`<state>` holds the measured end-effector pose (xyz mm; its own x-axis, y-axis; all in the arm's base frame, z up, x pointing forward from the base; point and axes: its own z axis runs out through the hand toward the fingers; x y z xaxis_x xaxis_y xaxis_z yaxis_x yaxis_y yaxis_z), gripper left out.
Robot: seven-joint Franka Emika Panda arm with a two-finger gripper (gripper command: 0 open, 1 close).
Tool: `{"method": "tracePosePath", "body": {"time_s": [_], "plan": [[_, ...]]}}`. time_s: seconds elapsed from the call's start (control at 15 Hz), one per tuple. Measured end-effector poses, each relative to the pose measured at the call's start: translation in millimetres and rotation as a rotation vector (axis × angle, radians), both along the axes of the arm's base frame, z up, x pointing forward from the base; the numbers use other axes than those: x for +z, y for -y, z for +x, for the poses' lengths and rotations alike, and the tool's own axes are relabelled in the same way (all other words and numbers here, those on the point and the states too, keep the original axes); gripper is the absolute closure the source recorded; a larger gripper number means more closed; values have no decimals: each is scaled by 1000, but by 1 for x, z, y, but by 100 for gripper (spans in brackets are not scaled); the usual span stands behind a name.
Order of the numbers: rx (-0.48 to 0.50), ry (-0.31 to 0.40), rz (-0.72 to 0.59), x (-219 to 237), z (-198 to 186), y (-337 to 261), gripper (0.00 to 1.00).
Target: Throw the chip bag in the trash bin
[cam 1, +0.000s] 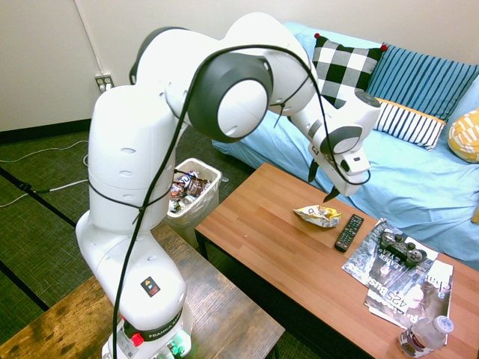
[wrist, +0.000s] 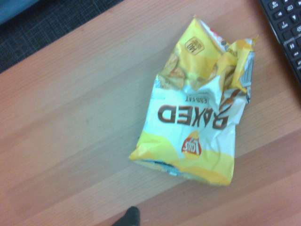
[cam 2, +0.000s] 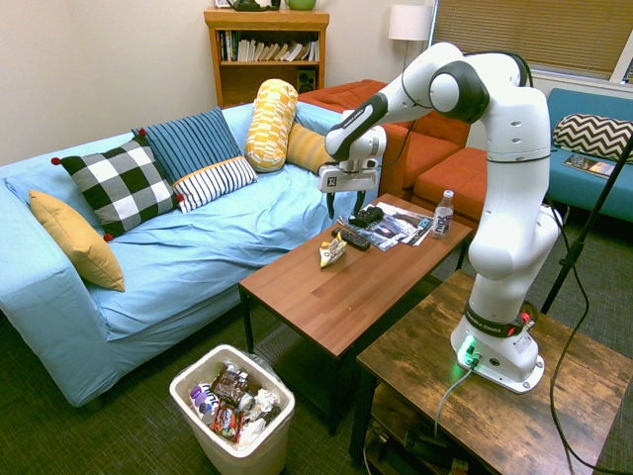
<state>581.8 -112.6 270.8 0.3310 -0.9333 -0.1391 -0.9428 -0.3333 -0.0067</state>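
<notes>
Barely begun: 0 of 2 stages done, grasp and drop both left. Crumpled yellow-and-white foil chip bag (cam 1: 319, 216) lies right of centre on the brown wooden coffee table (cam 1: 254, 217); cream rectangular plastic trash bin (cam 1: 193, 215) stands centre-left. Dark two-finger jaws spread, holding nothing.

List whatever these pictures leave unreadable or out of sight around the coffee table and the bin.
- Trash bin: its floor, hidden by rubbish in both exterior views.
- Chip bag: its underside, face down in the wrist view.
- Remote: cut off by the wrist view's edge.
- Book spines: too small in the second exterior view.
</notes>
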Motion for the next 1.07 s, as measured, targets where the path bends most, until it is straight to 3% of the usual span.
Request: {"method": "tracePosePath", "body": {"time_s": [0.33, 0.93, 1.0, 1.07], "plan": [[-80, -69, 39, -62, 32, 26, 0], [-116, -177, 65, -142, 54, 33, 0], [-117, -183, 69, -151, 55, 31, 100], [-119, -187, 74, -158, 56, 30, 100]]}}
